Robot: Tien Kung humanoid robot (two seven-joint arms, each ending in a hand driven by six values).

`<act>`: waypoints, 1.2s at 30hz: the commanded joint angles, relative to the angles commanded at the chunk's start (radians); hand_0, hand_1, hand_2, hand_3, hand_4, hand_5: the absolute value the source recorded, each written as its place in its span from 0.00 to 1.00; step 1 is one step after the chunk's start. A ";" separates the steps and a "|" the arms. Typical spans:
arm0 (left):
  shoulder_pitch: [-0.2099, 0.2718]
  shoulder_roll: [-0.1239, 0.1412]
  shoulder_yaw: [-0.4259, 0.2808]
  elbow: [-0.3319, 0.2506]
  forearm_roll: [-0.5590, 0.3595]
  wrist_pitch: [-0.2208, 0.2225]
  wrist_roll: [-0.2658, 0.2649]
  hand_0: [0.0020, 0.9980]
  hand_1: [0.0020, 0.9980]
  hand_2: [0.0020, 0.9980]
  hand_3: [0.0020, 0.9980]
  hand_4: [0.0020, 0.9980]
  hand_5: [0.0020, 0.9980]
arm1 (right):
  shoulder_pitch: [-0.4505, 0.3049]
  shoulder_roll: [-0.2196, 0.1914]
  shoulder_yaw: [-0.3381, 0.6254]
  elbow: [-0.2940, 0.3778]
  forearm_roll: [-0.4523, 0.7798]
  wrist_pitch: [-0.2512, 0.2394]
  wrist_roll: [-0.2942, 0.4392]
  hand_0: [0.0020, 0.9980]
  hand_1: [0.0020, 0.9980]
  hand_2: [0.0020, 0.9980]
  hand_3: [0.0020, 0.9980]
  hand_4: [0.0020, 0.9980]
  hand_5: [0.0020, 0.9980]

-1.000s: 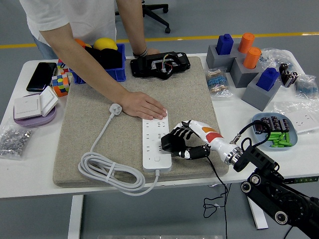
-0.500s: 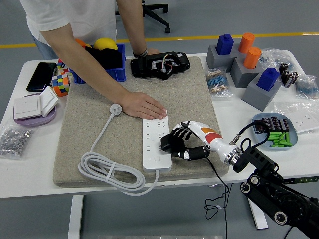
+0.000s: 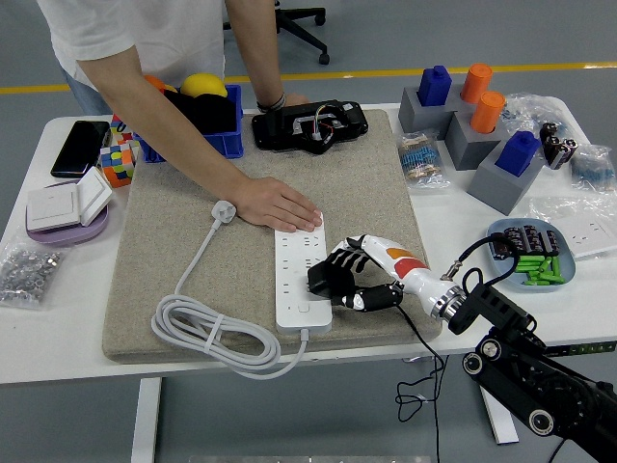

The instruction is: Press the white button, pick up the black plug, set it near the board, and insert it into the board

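You're looking at a robotics lab or test hall: grey floor with a yellow marking line, black wheeled office chair base, white worktable crowded with test props.

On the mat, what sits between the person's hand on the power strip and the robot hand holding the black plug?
In the head view, only bare white sockets of the power strip lie between the person's hand and the right hand gripping the black plug.
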 joint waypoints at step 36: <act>-0.002 0.005 0.007 0.000 0.004 -0.002 0.003 0.47 0.50 0.51 0.58 0.60 0.26 | 0.012 0.004 -0.024 -0.021 0.006 -0.014 0.015 0.51 0.52 0.56 0.58 0.83 0.00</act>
